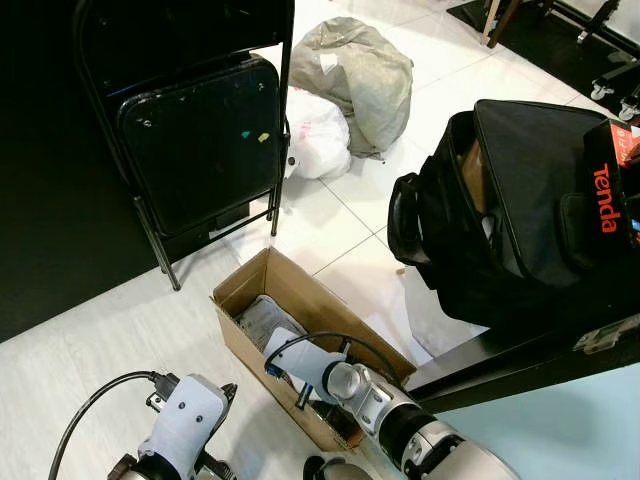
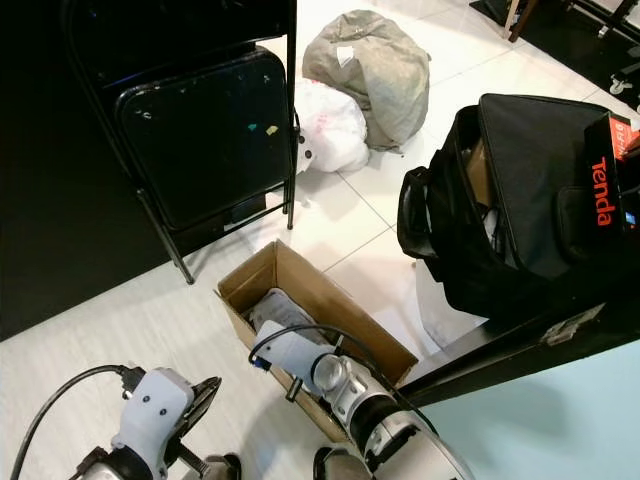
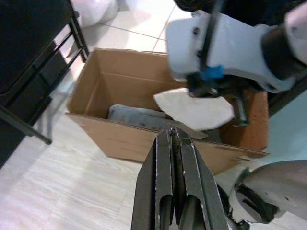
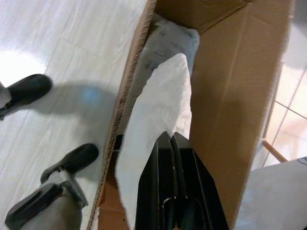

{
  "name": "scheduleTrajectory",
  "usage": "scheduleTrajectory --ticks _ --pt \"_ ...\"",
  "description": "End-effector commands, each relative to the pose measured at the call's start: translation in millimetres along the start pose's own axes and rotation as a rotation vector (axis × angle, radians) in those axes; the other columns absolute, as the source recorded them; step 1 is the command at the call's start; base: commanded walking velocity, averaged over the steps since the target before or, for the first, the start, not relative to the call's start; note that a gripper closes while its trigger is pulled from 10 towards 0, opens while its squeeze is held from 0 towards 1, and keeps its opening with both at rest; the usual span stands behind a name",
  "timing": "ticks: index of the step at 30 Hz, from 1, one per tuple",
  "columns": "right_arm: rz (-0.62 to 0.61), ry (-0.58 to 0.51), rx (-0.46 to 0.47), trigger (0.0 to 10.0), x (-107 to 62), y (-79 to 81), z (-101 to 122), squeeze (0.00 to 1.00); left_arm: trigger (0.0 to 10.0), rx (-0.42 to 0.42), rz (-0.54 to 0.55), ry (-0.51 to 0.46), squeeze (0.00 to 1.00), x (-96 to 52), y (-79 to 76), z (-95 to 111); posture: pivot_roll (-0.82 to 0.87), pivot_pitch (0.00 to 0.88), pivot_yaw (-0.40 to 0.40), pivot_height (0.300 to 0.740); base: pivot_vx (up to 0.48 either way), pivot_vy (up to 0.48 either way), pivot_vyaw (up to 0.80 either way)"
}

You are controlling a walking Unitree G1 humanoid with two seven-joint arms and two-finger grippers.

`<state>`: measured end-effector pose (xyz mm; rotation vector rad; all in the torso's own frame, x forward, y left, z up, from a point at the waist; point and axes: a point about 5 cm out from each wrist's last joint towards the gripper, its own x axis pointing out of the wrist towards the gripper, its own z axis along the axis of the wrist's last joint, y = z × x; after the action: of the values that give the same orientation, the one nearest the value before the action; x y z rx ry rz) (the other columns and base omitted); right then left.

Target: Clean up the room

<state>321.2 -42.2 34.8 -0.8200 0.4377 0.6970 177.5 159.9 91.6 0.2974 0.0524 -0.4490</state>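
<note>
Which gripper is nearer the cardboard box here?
Right. The right gripper is over the cardboard box, shut on a white paper; the left gripper hangs shut outside its long wall.

The box [image 1: 240, 340] is plain brown cardboard. The tissue [image 4: 158, 120] is white. The chair [image 1: 200, 130] is black, flecked with yellow and green. One sack [image 1: 355, 70] is grey-beige, the other [image 1: 318, 135] white. The bag [image 1: 520, 200] is black; a box beside it has orange "Tenda" lettering. The floor [image 1: 100, 340] is pale wood grain and white tile.
</note>
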Motion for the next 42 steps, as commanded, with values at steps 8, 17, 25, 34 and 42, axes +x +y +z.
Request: scheduleTrajectory --ticks 8,17,25,34,42 --pt "-0.034 0.008 0.045 10.0 -0.1 -0.2 -5 0.0 10.0 0.033 -0.051 0.04 0.0 -5.5 -1.2 -5 0.04 0.342 -0.138 0.74 0.0 0.0 0.0" --pt "-0.068 0.006 0.046 10.0 0.1 -3.2 -4 1.0 10.0 0.039 -0.052 0.044 0.0 -5.1 1.8 -4 0.05 0.334 -0.136 0.74 0.0 0.0 0.0" --pt "-0.092 0.008 0.036 10.0 0.2 -6.9 -2 0.0 10.0 0.049 -0.042 0.043 0.0 -0.9 5.3 -5 0.05 0.316 -0.127 0.74 0.0 0.0 0.0" --pt "-0.079 -0.028 0.29 10.0 0.0 -11.8 4 0.0 10.0 -0.058 0.171 0.123 0.0 15.4 17.0 -15 0.06 0.226 -0.103 0.74 0.0 0.0 0.0" --pt "-0.022 -0.07 0.516 10.0 -8.5 -13.8 -16 0.0 10.0 -0.145 0.319 0.146 0.0 42.1 11.0 -21 0.05 0.055 -0.046 0.74 0.0 0.0 0.0"
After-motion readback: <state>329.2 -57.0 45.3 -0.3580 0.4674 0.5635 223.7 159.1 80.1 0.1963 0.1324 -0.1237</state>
